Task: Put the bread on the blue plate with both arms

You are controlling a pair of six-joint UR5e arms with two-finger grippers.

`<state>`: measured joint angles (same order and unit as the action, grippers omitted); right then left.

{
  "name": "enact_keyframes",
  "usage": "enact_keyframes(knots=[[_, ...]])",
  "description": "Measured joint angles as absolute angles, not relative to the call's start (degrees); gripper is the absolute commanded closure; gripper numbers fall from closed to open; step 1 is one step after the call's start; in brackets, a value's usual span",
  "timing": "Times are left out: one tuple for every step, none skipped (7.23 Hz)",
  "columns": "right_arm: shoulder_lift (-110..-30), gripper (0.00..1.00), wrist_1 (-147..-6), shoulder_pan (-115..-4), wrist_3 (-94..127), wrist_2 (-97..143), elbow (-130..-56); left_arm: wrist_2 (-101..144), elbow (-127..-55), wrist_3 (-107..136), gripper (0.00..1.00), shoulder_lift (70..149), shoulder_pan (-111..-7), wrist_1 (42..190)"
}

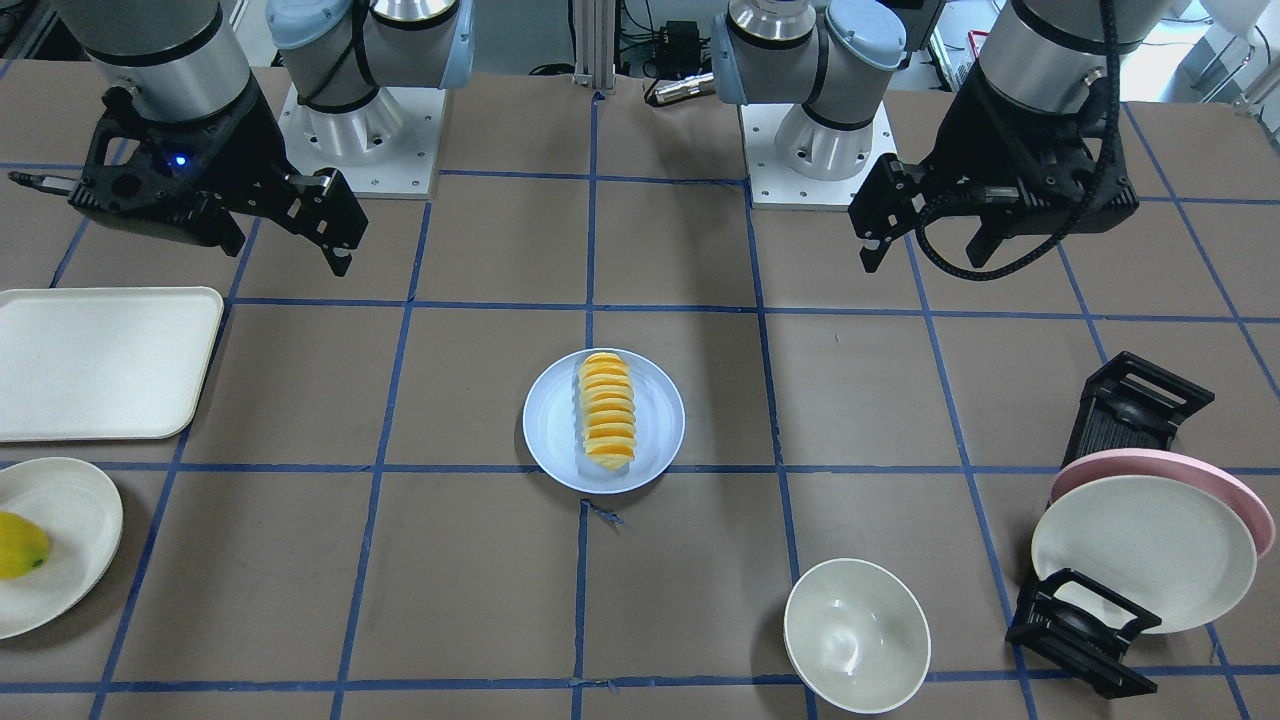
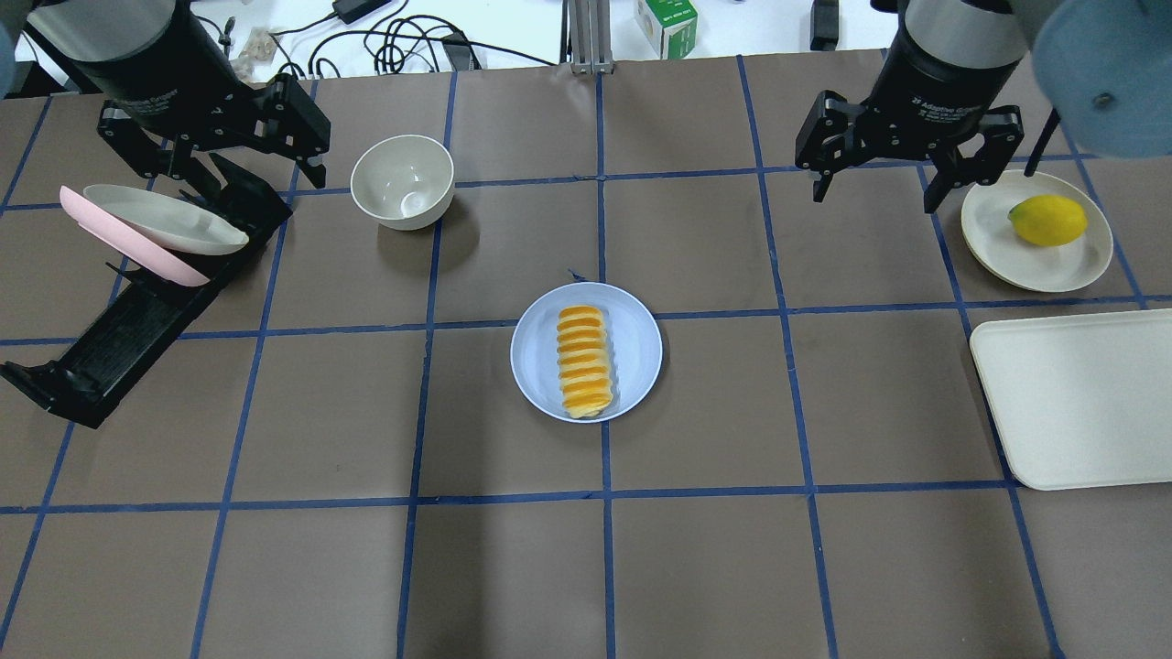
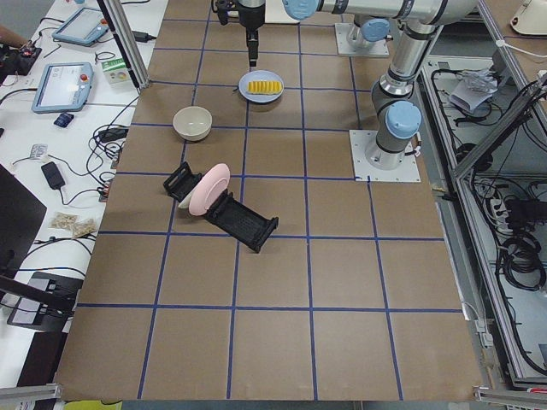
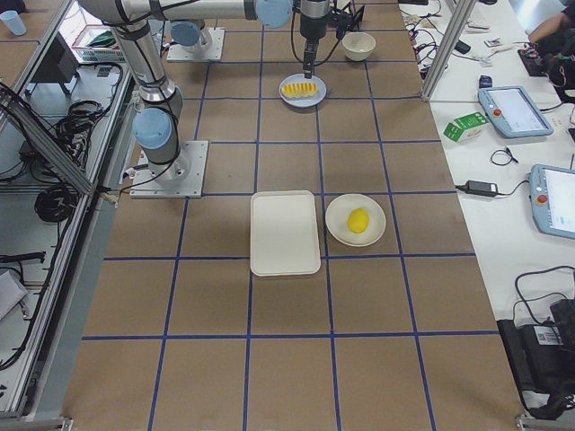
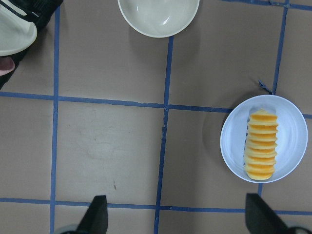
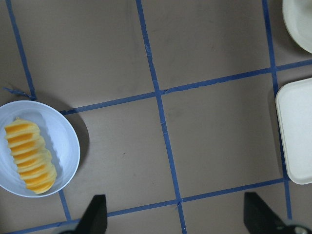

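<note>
left pincer (image 5: 178, 214) spread wide, empty, cropped | right pincer (image 6: 178, 214) likewise | bread (image 5: 262, 145) on blue plate (image 5: 293, 136), probably flat

bread (image 2: 584, 361) on the middle plate (image 2: 637, 348), bowl (image 2: 403, 181) and dish rack (image 2: 128, 337) left of it, tray (image 2: 1080, 403) and fruit (image 2: 1047, 221) right

The blue plate (image 2: 638, 346) looks matt, the bowl (image 2: 403, 181) glossy, the table covering (image 2: 732, 567) papery.

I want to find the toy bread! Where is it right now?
In the overhead view the bread lies on the blue plate at the table's middle, with the white bowl up and to the left of it.
</note>
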<state>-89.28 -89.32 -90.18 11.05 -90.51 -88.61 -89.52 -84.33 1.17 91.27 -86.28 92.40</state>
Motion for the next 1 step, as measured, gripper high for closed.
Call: enact_keyframes(knots=[[-89.3, 0.00, -89.3, -90.2, 11.0, -90.4, -88.6, -90.0, -84.3, 1.2, 0.00, 91.5, -86.6, 91.9]])
